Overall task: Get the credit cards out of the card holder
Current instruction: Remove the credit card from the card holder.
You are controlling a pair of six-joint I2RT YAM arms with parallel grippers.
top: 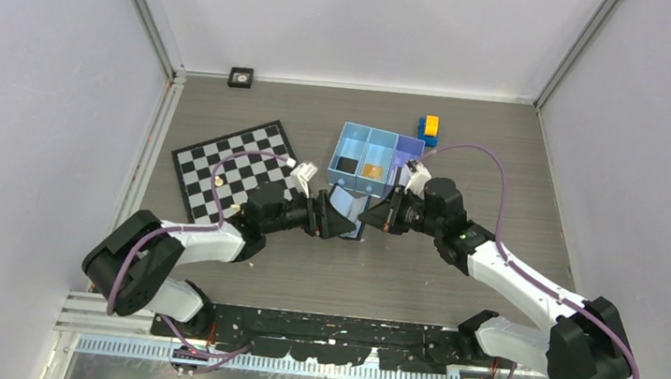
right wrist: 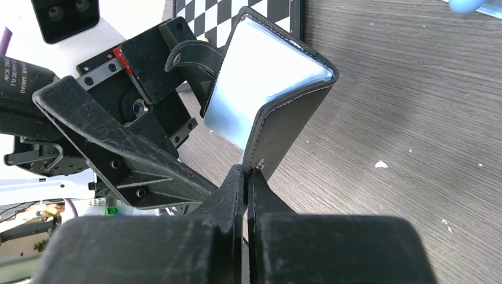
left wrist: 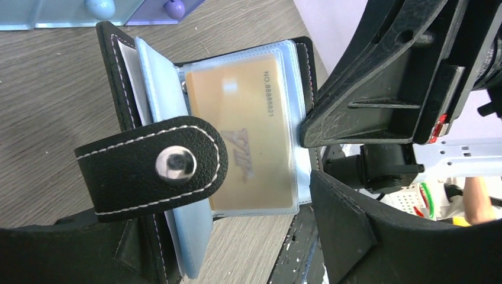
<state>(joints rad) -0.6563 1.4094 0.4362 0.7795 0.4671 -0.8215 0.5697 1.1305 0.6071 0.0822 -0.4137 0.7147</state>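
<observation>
Left gripper [top: 327, 217]: spread wide astride the open card holder [left wrist: 148, 165], squeezing or not, cannot tell. Between those jaws, sleeved in clear plastic, a gold-orange credit card [left wrist: 248, 118]. Right gripper [right wrist: 248, 177]: clenched on the holder's cover edge.

Light is bright and even, shadows soft; close up the card [left wrist: 248, 130] looks hazy, perhaps from glare.

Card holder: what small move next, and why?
Probably ease the left gripper forward onto the near end of the gold card: its jaws stand open, the card sits in its clear sleeve, and the right gripper pins the cover of the card holder.
</observation>
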